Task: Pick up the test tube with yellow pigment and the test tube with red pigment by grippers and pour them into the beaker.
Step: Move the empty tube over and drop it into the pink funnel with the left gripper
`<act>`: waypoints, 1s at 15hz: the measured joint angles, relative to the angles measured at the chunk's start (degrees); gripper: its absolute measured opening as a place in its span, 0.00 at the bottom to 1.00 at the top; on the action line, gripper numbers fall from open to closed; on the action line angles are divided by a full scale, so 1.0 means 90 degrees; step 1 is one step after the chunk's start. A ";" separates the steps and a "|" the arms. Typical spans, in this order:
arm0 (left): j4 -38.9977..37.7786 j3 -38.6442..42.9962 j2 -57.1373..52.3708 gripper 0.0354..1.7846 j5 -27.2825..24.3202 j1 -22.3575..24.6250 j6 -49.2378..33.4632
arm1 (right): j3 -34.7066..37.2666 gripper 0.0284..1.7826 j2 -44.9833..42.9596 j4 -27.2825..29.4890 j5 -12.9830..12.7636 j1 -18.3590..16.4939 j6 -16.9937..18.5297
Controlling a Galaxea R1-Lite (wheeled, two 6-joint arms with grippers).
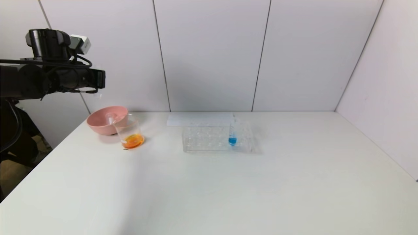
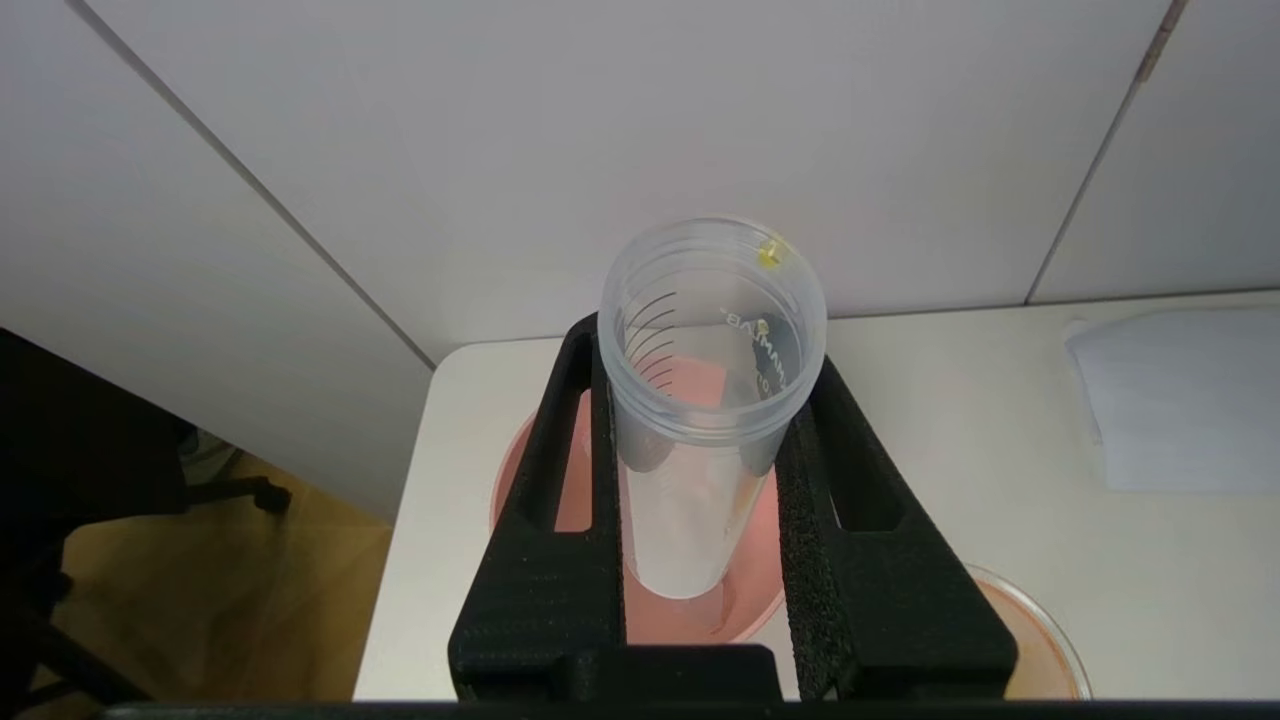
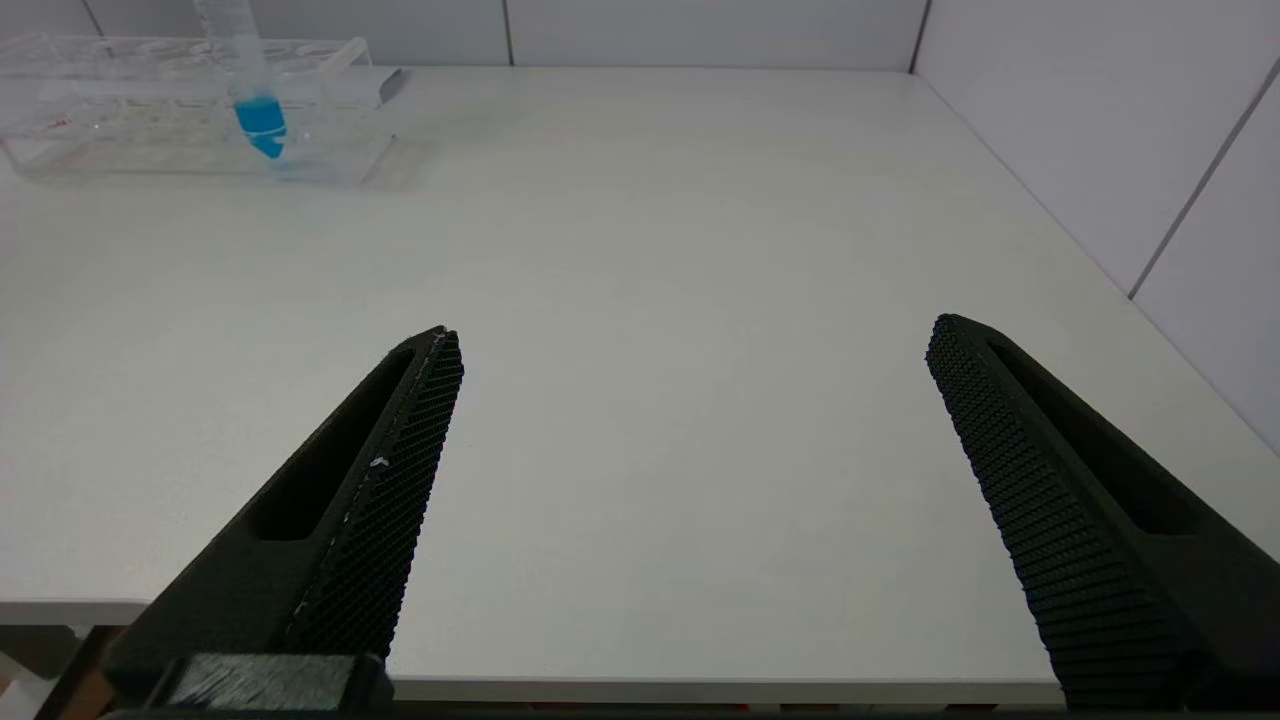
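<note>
My left gripper hangs high above the table's far left corner. In the left wrist view the left gripper is shut on a clear test tube that holds no liquid. A yellow drop clings to its rim, so I take it for the test tube with yellow pigment. It hangs over the pink bowl. The beaker stands beside the bowl with orange liquid in its bottom. Another clear tube leans in the pink bowl; I see no red pigment in it. My right gripper is open over the table's near edge.
A clear tube rack stands mid-table with a blue-tipped tube in it. A white sheet lies behind the rack. Walls close the back and right sides. The table's left edge runs close to the bowl.
</note>
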 joint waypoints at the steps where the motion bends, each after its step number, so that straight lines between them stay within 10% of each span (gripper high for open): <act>1: -0.0206 0.0070 0.0116 0.24 0.0000 0.0018 -0.0172 | 0.0000 0.95 0.0000 0.0000 -0.0003 0.0003 0.0000; 15: -0.0971 0.0108 0.1314 0.24 -0.0397 0.0423 -0.0775 | 0.0000 0.95 0.0000 0.0000 0.0000 0.0003 0.0000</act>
